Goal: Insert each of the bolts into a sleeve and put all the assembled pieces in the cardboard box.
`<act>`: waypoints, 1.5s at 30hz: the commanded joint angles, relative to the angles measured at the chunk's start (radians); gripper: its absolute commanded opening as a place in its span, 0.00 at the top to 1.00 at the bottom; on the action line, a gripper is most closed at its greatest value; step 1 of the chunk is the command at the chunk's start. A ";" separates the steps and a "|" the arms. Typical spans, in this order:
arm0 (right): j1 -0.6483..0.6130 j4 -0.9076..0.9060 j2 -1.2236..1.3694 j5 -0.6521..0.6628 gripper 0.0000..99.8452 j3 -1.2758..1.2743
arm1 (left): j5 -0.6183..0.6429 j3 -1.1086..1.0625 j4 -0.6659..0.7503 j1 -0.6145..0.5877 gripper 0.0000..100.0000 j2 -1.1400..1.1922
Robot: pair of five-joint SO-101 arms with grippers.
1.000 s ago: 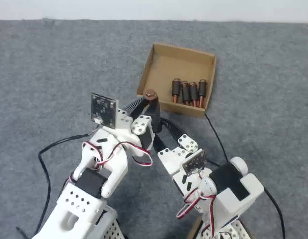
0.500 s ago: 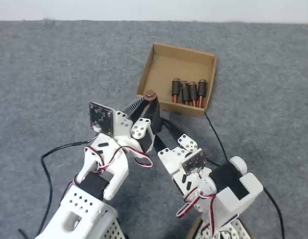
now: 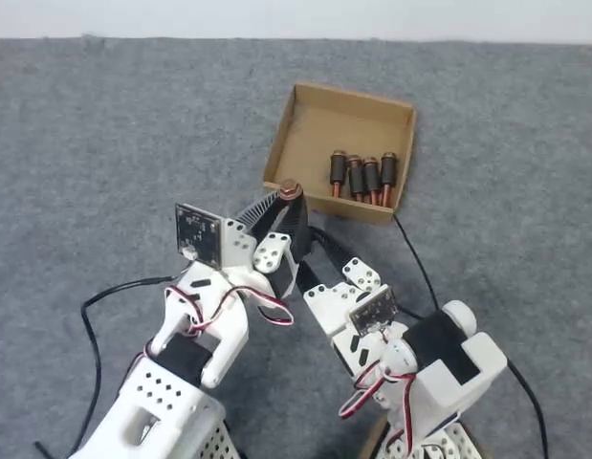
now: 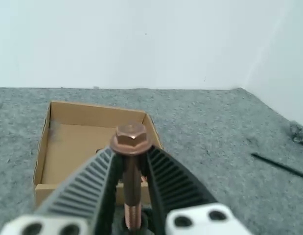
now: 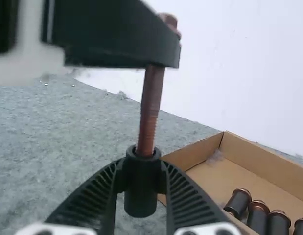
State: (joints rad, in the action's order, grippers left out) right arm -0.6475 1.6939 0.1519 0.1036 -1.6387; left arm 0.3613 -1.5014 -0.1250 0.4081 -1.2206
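Note:
My left gripper (image 4: 130, 166) is shut on a copper bolt (image 4: 131, 172), held upright by its shank just under the hex head (image 3: 290, 189). Below it my right gripper (image 5: 140, 188) is shut on a black sleeve (image 5: 140, 183), also upright. The bolt's threaded tip (image 5: 147, 142) sits in the sleeve's top opening. Both grippers meet just in front of the cardboard box (image 3: 315, 120), near its front left corner. Several assembled pieces (image 3: 362, 177) lie side by side in the box's front right part (image 5: 261, 211).
Grey carpet covers the table. A black cable (image 3: 418, 263) runs from the box's front right corner past the right arm. Another cable (image 3: 95, 325) loops left of the left arm. A white wall rises behind the box.
The left gripper has lowered the bolt slightly, bringing its head down toward the sleeve. The left arm's wrist shifted a little. The right arm has kept still.

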 commanded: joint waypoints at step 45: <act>0.077 0.007 -0.056 0.017 0.99 -0.015 | 0.020 -0.183 0.021 0.012 0.84 -0.008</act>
State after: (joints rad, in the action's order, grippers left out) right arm -0.5861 1.6939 0.1504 0.1097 -1.6387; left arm 0.3751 -1.6886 -0.0944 0.4189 -1.2160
